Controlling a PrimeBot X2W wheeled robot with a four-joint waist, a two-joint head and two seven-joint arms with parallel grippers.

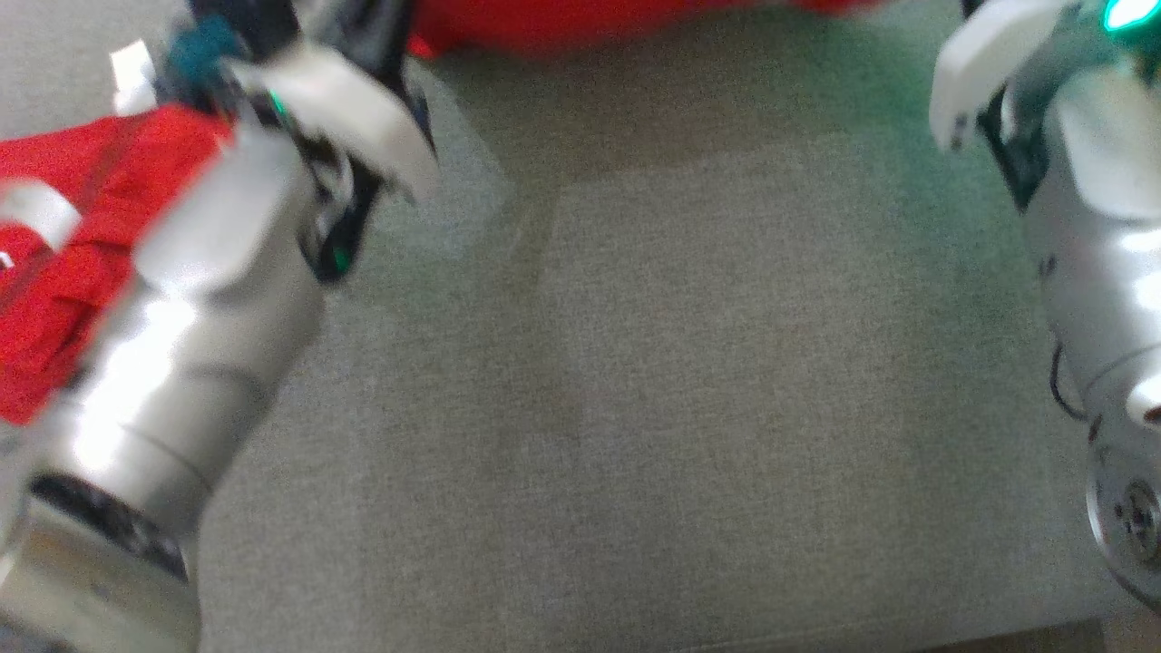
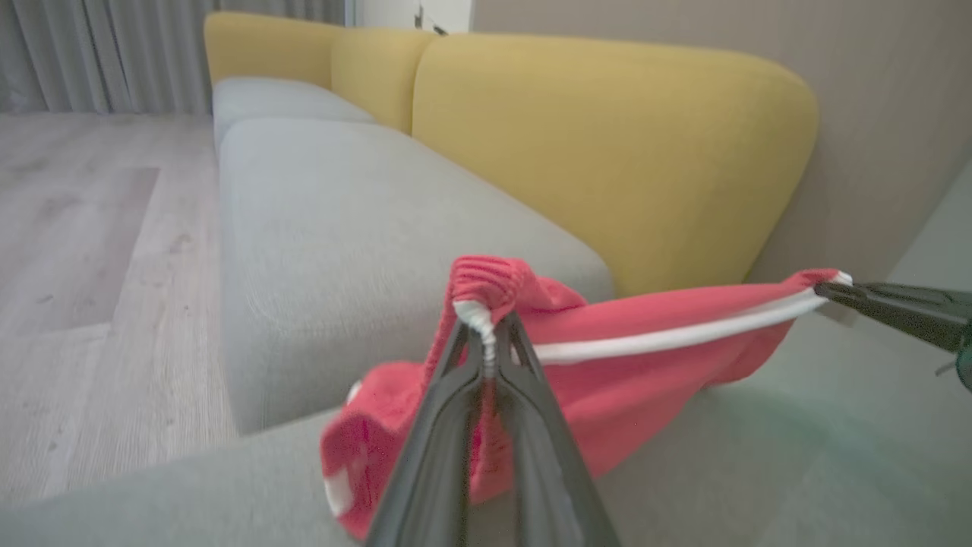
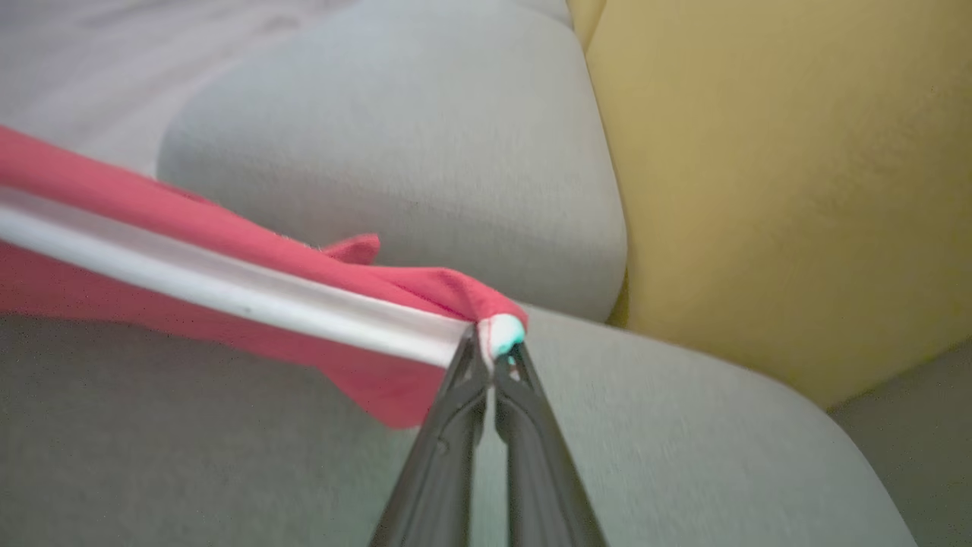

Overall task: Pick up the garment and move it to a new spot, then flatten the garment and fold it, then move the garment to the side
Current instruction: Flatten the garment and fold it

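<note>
The garment is red cloth with a white stripe, held up above a grey sofa seat and stretched between both grippers. My left gripper is shut on one bunched, ribbed end of it. My right gripper is shut on the other end, at the white stripe's tip. In the left wrist view the right gripper's fingers come in from the right edge. In the blurred head view, red folds of another garment lie behind my left forearm, and more red cloth runs along the top edge.
The grey seat cushion spreads under both arms. A second grey cushion lies beyond, with yellow backrests behind. Pale wood floor lies off the sofa's front. My right forearm stands at the right edge.
</note>
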